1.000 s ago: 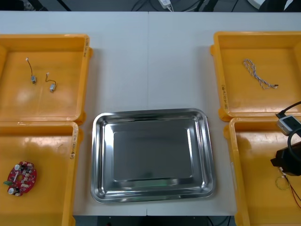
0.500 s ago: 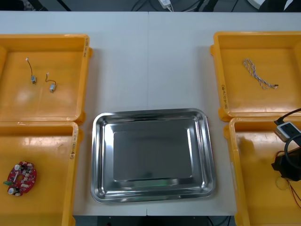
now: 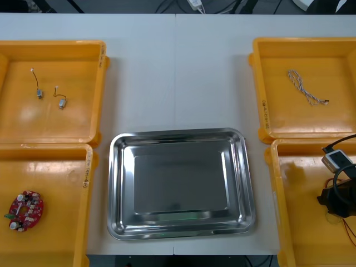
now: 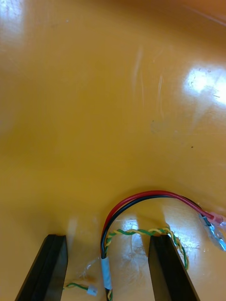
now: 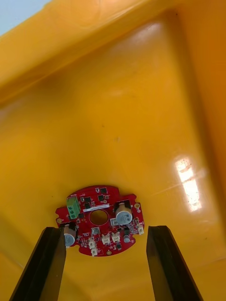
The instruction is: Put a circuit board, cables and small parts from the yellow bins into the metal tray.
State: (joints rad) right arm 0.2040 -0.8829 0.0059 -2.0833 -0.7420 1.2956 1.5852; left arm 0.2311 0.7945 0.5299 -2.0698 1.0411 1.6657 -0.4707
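The right tool (image 4: 104, 244) stands open, low in a bin (image 4: 94, 94). I think the danger is that its fingers close on only one thin strand of the cable (image 4: 141, 195), or scrape the floor and push the loop away, because the wires lie loose and flat. The cable's stem lies between the fingers and its arch just past their tips, with the tray (image 3: 181, 233) well apart, while the left tool (image 5: 104, 233) hangs open with the board (image 5: 99, 218) between its fingertips and just past them.
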